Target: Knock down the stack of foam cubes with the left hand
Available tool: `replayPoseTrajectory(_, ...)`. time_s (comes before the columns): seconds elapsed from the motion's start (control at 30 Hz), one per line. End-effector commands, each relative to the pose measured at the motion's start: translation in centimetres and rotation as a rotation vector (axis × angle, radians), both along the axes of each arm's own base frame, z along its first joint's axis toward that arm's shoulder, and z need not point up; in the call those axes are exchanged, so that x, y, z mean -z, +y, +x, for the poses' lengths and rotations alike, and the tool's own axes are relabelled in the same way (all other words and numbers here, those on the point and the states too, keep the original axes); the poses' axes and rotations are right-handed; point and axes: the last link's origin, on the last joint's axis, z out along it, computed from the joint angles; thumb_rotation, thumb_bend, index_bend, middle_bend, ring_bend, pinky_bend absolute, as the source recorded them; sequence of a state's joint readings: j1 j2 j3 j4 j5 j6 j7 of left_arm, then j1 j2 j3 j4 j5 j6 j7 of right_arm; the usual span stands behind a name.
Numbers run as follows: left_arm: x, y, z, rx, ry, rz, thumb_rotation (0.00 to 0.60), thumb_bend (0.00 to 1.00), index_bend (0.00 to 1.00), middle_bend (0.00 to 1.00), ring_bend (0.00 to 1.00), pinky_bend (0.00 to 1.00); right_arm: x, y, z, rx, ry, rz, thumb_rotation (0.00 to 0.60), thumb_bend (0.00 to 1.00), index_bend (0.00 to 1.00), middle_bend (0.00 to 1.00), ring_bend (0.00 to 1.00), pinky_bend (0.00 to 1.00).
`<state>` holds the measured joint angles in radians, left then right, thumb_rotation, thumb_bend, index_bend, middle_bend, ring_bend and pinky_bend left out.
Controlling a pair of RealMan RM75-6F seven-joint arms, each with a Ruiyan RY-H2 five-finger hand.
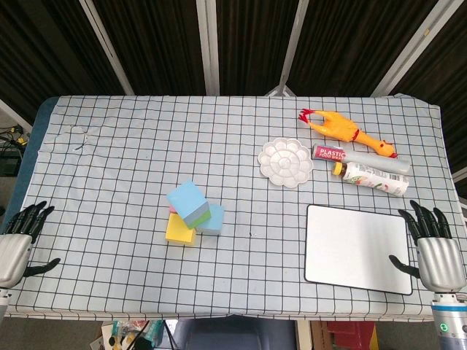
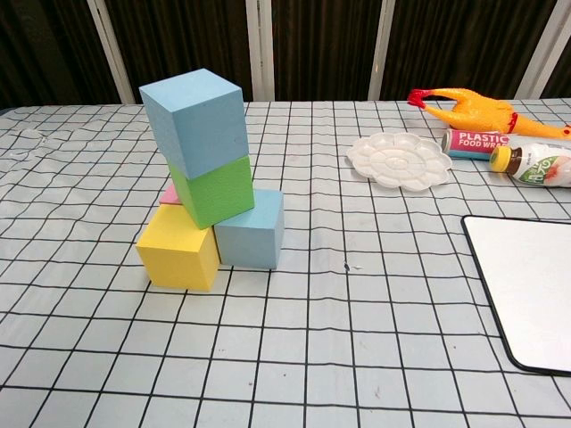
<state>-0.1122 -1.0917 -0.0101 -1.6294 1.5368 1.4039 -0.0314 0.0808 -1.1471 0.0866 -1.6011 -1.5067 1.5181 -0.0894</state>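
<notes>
— Where is the left hand (image 1: 16, 246) sitting?

— It is hovering at the near left corner of the surface (image 1: 117, 168), fingers spread and pointing away from the robot, holding nothing.

— And the stack of cubes (image 2: 203, 183)?

— It is standing upright left of the middle, well apart from that hand. A blue cube (image 2: 196, 120) is sitting on a green cube (image 2: 214, 191), which is resting on a yellow cube (image 2: 178, 247) and a second blue one, with a pink one peeking out behind.

— The right hand (image 1: 436, 251)?

— It is hanging at the near right edge, fingers apart and empty, just beside the whiteboard (image 1: 357, 248).
</notes>
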Motion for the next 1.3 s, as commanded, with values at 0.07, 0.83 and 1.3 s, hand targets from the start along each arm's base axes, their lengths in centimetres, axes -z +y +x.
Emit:
replayPoseTrajectory(0.07,0.9,0.5,0.3,-0.002,-0.069,-0.076,0.6,0.13,0.0,0.0,0.0,0.1,0.1,-0.1,-0.1,0.003,0.002,0.003,0.6,0.03,0.18,0.07,0.11,0.06)
replayPoseTrajectory(0.83,5.2,6.4,5.7,0.083,-0.116,-0.273,0.6,0.07,0.0,0.0,0.0,0.09,1.0,-0.3,-0.1,0.011,0.024,0.03,0.6,0.03,0.18,0.07,0.11,0.06)
replayPoseTrajectory(1.3,8.3,11.8,9.8,0.17,-0.088,-0.275,0.6,0.07,0.0,0.0,0.0,0.09,1.1,-0.3,-0.2,0.021,0.022,0.038,0.6,0.03,0.18,0.07,0.11,0.06)
